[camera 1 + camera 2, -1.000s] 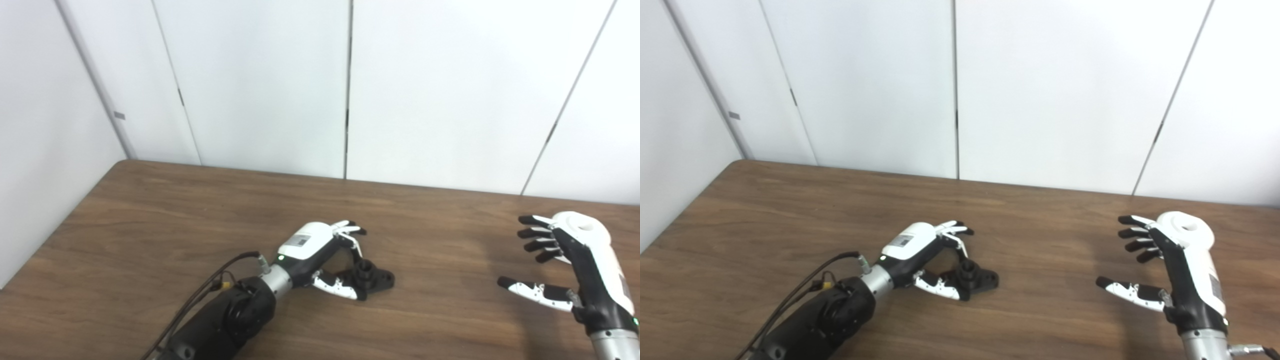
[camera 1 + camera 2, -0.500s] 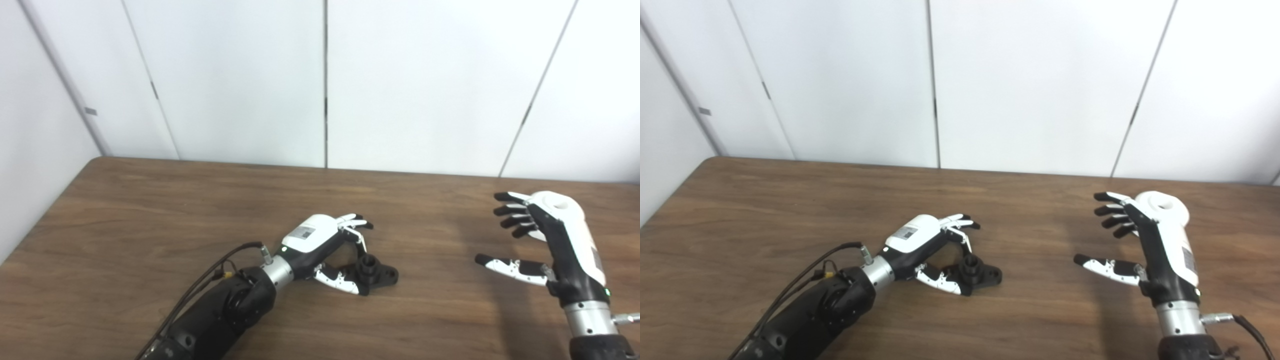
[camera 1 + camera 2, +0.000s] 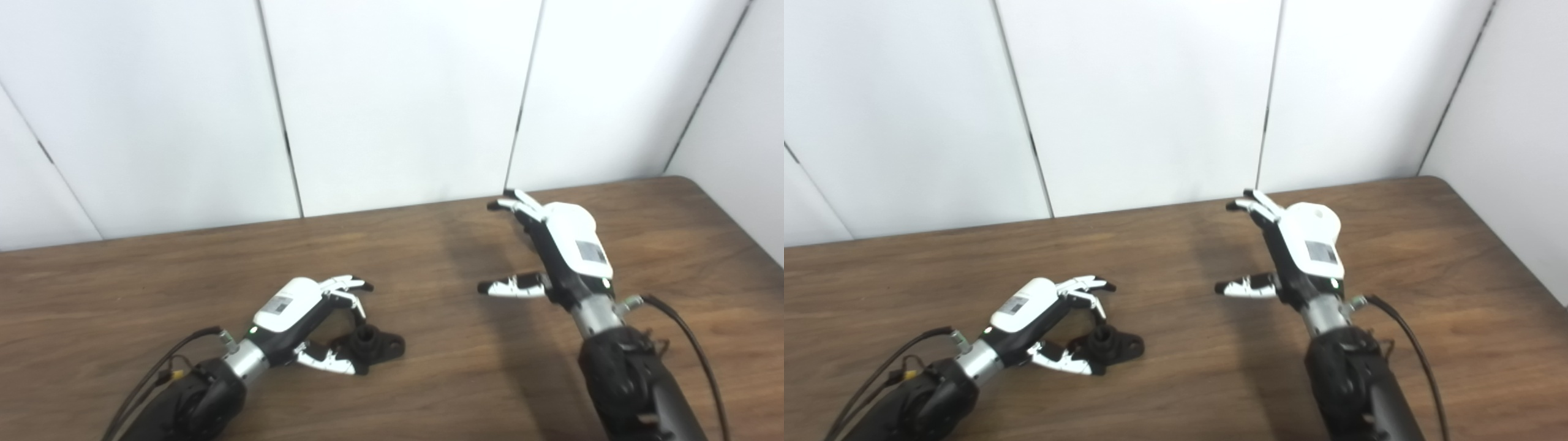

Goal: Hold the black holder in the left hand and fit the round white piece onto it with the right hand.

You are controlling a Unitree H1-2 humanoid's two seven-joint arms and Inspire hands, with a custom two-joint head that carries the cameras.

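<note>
I count one holder (image 3: 375, 343) on the table (image 3: 441, 380), left robot hand (image 3: 306, 312) curled around it ungripped; right robot hand (image 3: 551, 245) spread empty

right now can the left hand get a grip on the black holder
Probably yes. The left hand already brackets the black holder on the table, thumb along its near side and fingers arched above. Nothing lies between them; whether it is touching yet is unclear.
</note>
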